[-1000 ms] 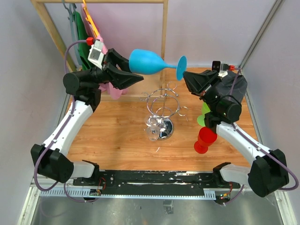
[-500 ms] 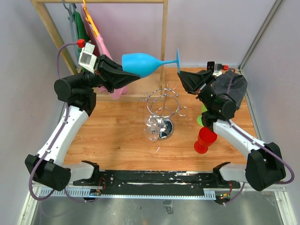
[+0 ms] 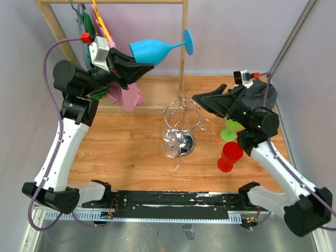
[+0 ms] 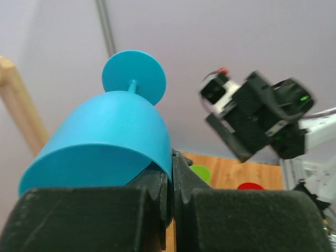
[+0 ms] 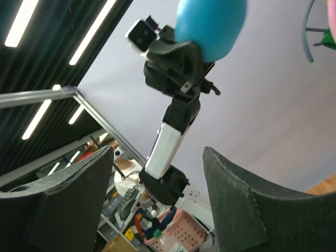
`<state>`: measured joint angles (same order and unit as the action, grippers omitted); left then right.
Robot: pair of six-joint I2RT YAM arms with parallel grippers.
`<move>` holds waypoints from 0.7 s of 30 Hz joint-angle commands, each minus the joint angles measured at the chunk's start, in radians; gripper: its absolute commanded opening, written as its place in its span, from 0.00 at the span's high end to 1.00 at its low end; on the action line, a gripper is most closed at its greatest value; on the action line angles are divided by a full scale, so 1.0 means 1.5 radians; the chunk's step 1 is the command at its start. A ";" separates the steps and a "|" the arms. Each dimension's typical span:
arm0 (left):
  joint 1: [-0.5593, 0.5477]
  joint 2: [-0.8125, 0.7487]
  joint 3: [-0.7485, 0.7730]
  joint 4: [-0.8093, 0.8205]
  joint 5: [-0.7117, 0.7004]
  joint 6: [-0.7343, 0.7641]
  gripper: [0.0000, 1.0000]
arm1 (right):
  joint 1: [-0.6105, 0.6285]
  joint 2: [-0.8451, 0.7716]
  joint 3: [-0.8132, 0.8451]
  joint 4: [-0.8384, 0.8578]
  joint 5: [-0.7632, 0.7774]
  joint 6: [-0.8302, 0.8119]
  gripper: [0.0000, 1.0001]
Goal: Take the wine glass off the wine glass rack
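Observation:
A blue wine glass [image 3: 151, 49] hangs on its side high over the back of the table, foot [image 3: 188, 41] pointing right. My left gripper [image 3: 134, 65] is shut on the bowl's rim; in the left wrist view the rim of the wine glass [image 4: 105, 142] is pinched between the fingers of the left gripper [image 4: 172, 176]. Below it stands the chrome wine glass rack [image 3: 182, 116] on its round base, with a clear glass [image 3: 170, 146] hanging low on it. My right gripper [image 3: 198, 100] is open and empty beside the rack's top, and its view looks up at the wine glass [image 5: 212, 23] past the left gripper.
A wooden clothes rail [image 3: 184, 37] with hung garments [image 3: 126, 94] stands at the back left. A green cup [image 3: 229, 131] and a red cup [image 3: 229, 156] sit at the right of the wooden table [image 3: 126, 152]. Grey walls close in both sides.
My left arm has lifted the blue glass up and to the left. My right gripper has opened, come away from the glass's foot and dropped toward the rack.

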<state>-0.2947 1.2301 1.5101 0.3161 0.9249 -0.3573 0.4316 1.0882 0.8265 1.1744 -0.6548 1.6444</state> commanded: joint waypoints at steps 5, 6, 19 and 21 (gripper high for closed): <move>0.004 -0.019 0.107 -0.511 -0.122 0.330 1.00 | -0.010 -0.165 0.264 -0.793 -0.056 -0.478 0.21; 0.004 -0.029 0.109 -0.547 -0.129 0.352 1.00 | -0.010 -0.166 0.306 -0.889 -0.028 -0.529 0.20; 0.004 -0.150 0.108 -0.815 -0.171 0.498 1.00 | -0.011 -0.168 0.379 -1.229 0.184 -0.652 0.22; 0.005 -0.166 0.097 -0.839 -0.153 0.517 1.00 | -0.011 -0.164 0.377 -1.238 0.193 -0.654 0.22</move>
<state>-0.2947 1.0237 1.6497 -0.8204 0.6708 0.3344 0.4244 0.8402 1.3994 -0.5755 -0.4477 0.7204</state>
